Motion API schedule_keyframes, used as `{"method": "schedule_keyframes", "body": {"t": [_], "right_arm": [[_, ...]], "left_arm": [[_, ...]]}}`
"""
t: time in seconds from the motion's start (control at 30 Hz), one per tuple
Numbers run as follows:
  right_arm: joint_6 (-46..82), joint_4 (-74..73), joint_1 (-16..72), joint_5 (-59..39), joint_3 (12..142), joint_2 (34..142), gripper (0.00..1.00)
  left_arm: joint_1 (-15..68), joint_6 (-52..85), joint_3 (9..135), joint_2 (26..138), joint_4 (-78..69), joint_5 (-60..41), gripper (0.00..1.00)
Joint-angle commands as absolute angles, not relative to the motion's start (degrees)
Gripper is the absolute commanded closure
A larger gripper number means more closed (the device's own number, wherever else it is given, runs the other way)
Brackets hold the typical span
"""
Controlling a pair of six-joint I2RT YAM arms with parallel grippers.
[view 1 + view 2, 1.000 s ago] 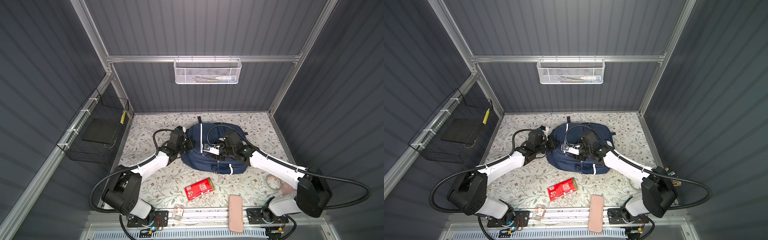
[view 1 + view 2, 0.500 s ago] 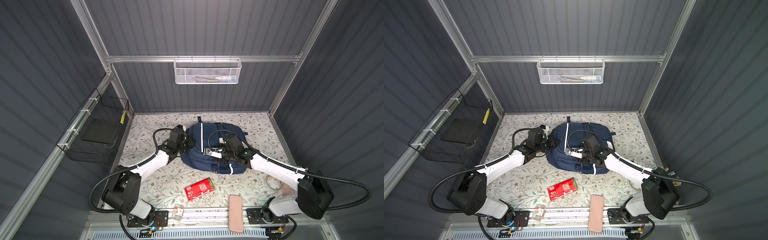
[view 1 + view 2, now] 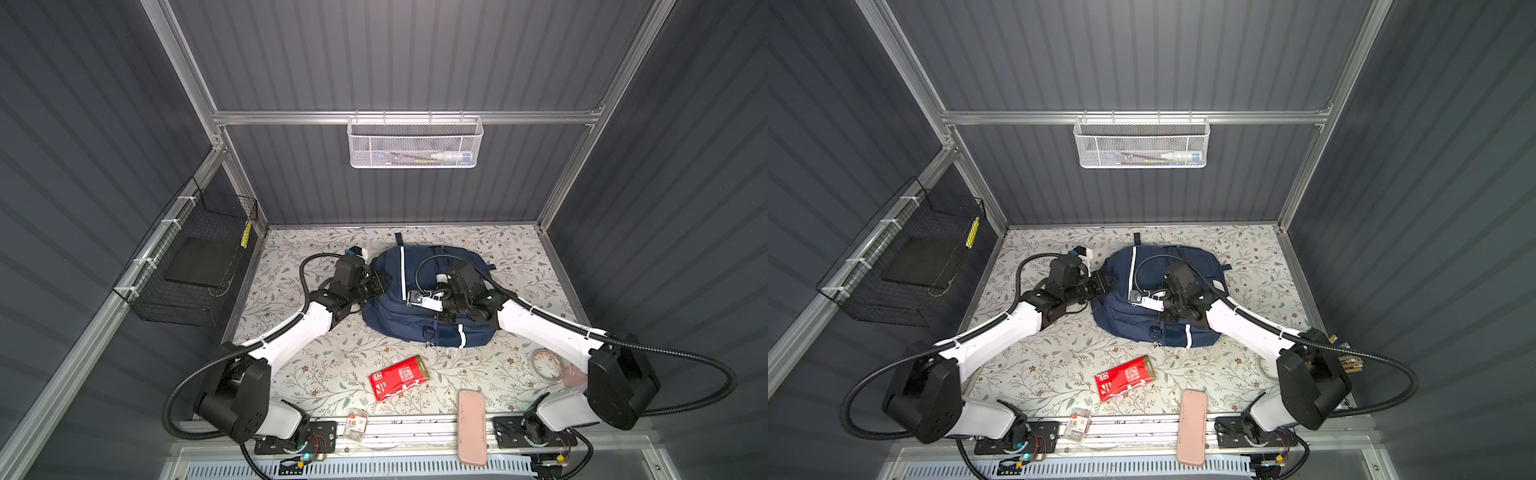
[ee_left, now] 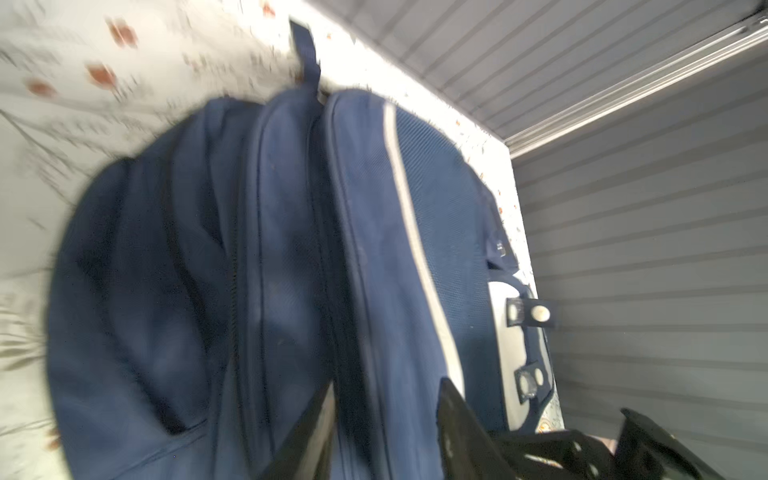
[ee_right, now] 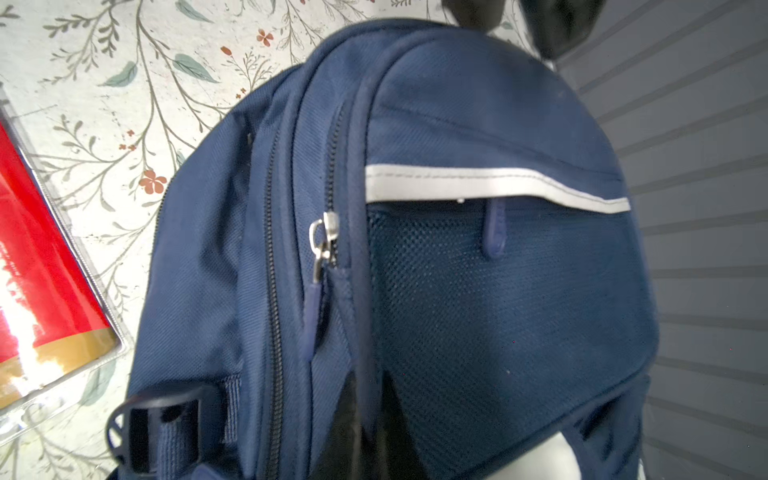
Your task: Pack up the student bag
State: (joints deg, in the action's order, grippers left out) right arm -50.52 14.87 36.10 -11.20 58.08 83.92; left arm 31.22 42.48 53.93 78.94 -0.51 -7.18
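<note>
Left wrist view is blurred, yet you see the left end effector (image 4: 386,390) apart against the backpack (image 3: 395,320), which lies mid-way across the bench (image 3: 332,361). Your right end effector (image 5: 370,386), mostly cut off, pinches a backpack seam.

Built as 2 arms, left arm (image 3: 291,332) and right arm (image 3: 544,328): glossy white shells on long links, matte black housings at joints. Bulkiest nearest the mounting rail (image 3: 415,430), dotted there with small holes. Looped by black ribbed conduits (image 3: 665,350), cinched with white ties. Tipped farthest from the mounting rail by black-fingered left gripper (image 4: 386,384) and right gripper (image 5: 370,378).
</note>
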Motion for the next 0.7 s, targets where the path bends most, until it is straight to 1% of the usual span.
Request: {"method": "schedule_keyframes", "body": {"t": [0.0,0.13,0.2,0.3,0.43,0.5,0.57,0.67], "right_arm": [[-48.9,16.4,35.6,-15.1,63.3,84.3,1.0],[-47.6,17.6,35.6,-16.3,65.0,85.6,1.0],[-47.1,18.5,35.6,-16.5,65.3,85.8,1.0],[-47.0,17.9,35.6,-16.7,64.5,85.2,1.0],[-46.1,17.3,35.5,-16.7,63.5,84.6,1.0],[-45.9,17.2,35.5,-16.8,63.3,84.8,1.0],[-45.2,17.0,35.5,-17.4,63.5,84.8,1.0],[-43.6,16.1,35.6,-18.3,63.8,85.1,1.0]], "left_arm": [[34.3,35.0,51.9,71.9,-0.1,-0.8,0.59],[44.6,30.4,49.8,72.1,-0.3,7.7,0.61],[47.6,31.0,49.7,74.0,-0.4,9.6,0.6],[48.0,35.0,48.0,75.2,-1.9,12.7,0.6],[48.1,40.0,41.0,70.4,-10.8,16.2,0.65],[48.0,40.9,38.9,69.1,-14.2,16.0,0.64],[48.2,40.1,39.3,70.0,-14.8,14.5,0.62],[49.8,41.6,39.1,72.0,-17.4,14.2,0.62]]}}
